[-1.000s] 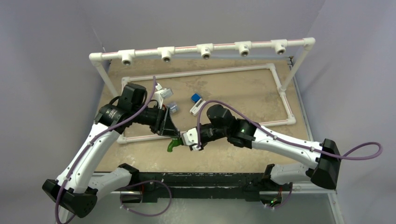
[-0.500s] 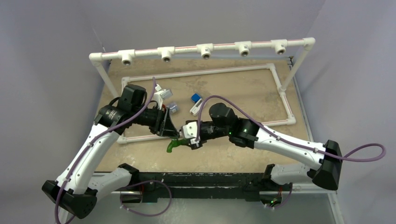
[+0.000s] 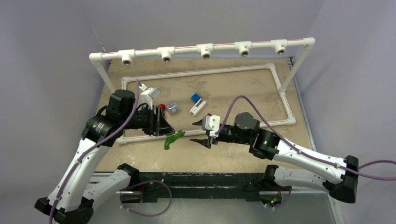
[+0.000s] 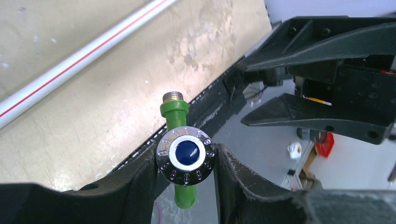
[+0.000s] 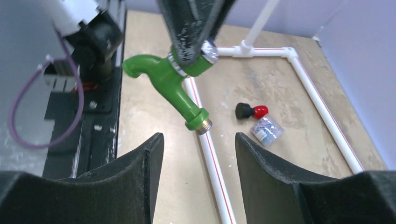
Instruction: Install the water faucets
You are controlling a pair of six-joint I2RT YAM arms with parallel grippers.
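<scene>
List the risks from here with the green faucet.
1. The left claw pinches the green faucet only by its round chrome knob; it might swivel or slip.
2. The right claw is open and clear of it, so nothing backs up that hold.
3. The brass thread points toward the right claw, not the tee fittings; reorienting could loosen the grip.

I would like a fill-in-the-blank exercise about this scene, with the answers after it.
The left hand grips a faucet whose body is ____.
The right hand is ____ and empty.
The black tap on the table has a ____ knob.
The top pipe carries ____ tee fittings.
Missing words: green, open, red, five.
</scene>
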